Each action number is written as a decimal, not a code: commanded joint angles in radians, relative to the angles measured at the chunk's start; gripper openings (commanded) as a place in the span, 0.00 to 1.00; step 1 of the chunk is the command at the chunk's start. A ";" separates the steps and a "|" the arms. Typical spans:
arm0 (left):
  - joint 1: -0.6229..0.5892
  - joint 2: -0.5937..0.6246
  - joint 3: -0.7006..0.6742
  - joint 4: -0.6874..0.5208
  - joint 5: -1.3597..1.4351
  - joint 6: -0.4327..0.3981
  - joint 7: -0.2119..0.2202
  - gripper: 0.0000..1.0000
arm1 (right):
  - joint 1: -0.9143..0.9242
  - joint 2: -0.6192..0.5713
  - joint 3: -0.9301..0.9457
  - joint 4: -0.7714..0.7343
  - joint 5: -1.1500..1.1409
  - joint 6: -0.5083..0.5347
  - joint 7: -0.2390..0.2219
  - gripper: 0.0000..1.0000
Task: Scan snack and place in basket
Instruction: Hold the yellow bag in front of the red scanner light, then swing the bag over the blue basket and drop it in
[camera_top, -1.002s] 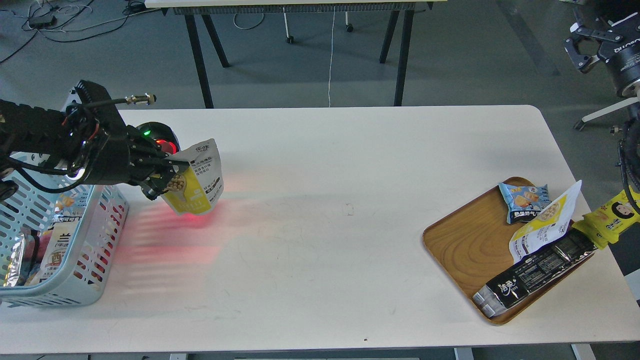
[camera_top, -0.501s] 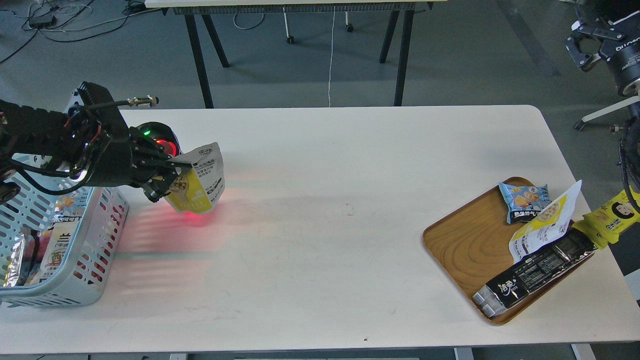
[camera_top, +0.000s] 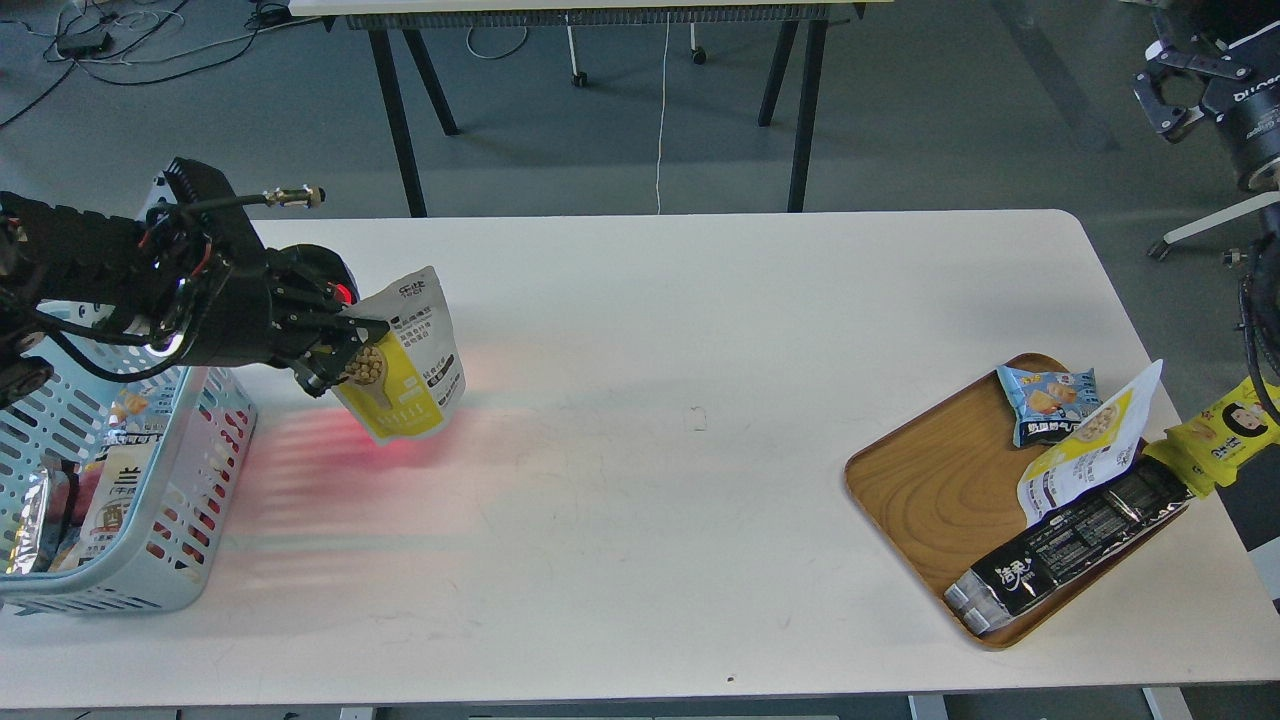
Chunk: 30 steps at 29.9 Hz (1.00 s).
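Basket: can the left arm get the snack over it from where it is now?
Probably yes. The left pincer holds the snack in the air just right of the basket, whose top is open, with nothing between them.

Basket left, tray right, snack between

On the desk (camera_top: 650, 500), the basket (camera_top: 190, 540) sits at the left edge and the tray (camera_top: 930, 490) at the right; the snack (camera_top: 405, 370) hangs just right of the basket, above the desk.
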<state>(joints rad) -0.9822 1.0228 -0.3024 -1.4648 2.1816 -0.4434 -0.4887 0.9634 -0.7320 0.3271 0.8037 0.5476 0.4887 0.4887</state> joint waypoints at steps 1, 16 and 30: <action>-0.003 0.003 -0.001 0.000 0.000 0.000 0.000 0.00 | 0.000 0.000 0.000 0.002 0.000 0.000 0.000 0.99; -0.021 0.146 -0.128 -0.146 0.000 -0.005 0.000 0.00 | 0.000 0.000 0.001 0.002 0.000 0.000 0.000 0.99; -0.012 0.437 -0.201 -0.121 0.000 0.006 0.000 0.00 | -0.002 -0.003 0.003 0.000 0.000 0.000 0.000 0.99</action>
<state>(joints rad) -0.9999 1.4145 -0.5140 -1.6174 2.1816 -0.4422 -0.4888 0.9606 -0.7365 0.3285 0.8043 0.5477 0.4887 0.4887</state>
